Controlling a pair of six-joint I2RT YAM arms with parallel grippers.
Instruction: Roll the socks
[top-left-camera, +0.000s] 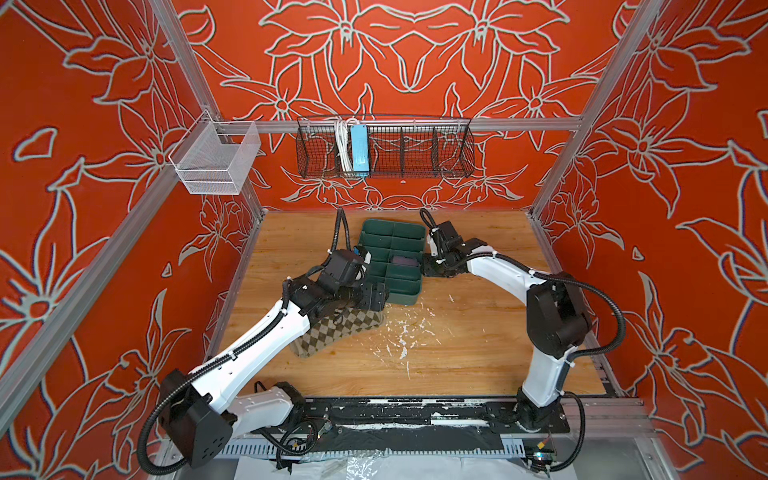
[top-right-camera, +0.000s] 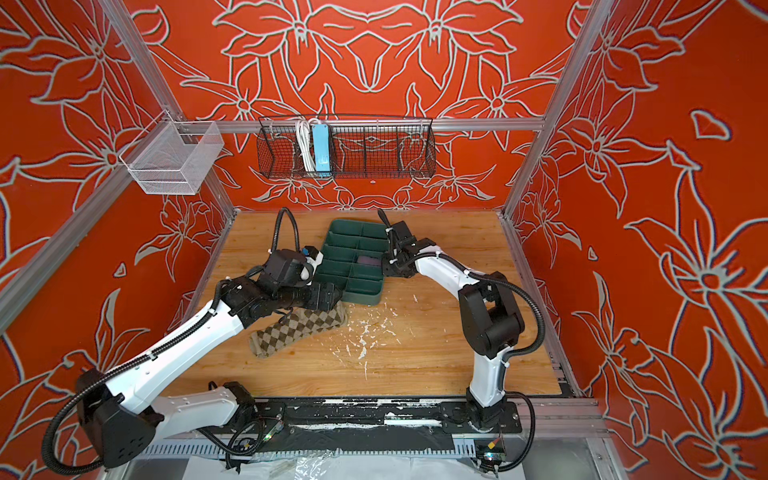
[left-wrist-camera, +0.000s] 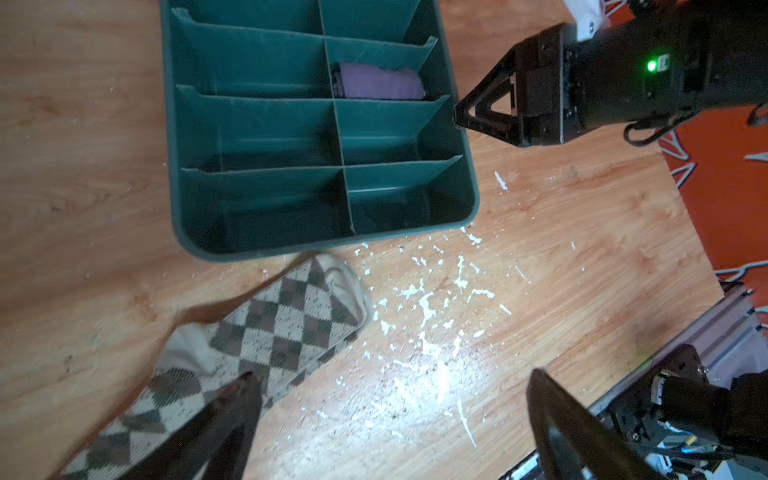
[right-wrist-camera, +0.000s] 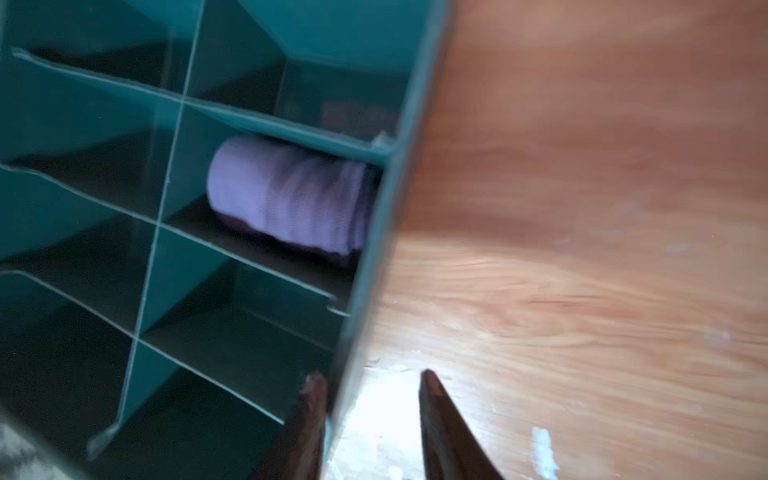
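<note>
On a wooden bench (top-left-camera: 478, 353) walled in red floral panels, a green divided tray (top-left-camera: 405, 296) sits toward the back. The purple sock (right-wrist-camera: 286, 195) lies rolled in the tray's right column, 3rd compartment from the near end. The beige argyle sock (top-left-camera: 332, 336) lies flat and unrolled on the bench, 1 end just beside the tray's near wall; in both top views that end shows just below the left gripper.

The left end effector (left-wrist-camera: 392, 374) is spread wide and empty, 1 of its fingers (left-wrist-camera: 245, 395) over the argyle sock, the other over bare bench. The right end effector (right-wrist-camera: 372, 374) is narrow and straddles the tray's right wall, its outer finger clear of it.

White flecks (top-left-camera: 401, 336) spatter the bench beside the sock. A black wire basket (top-left-camera: 415, 153) holding a blue power strip (top-left-camera: 358, 149) and a white mesh basket (top-left-camera: 216, 162) hang on the frame rails.
</note>
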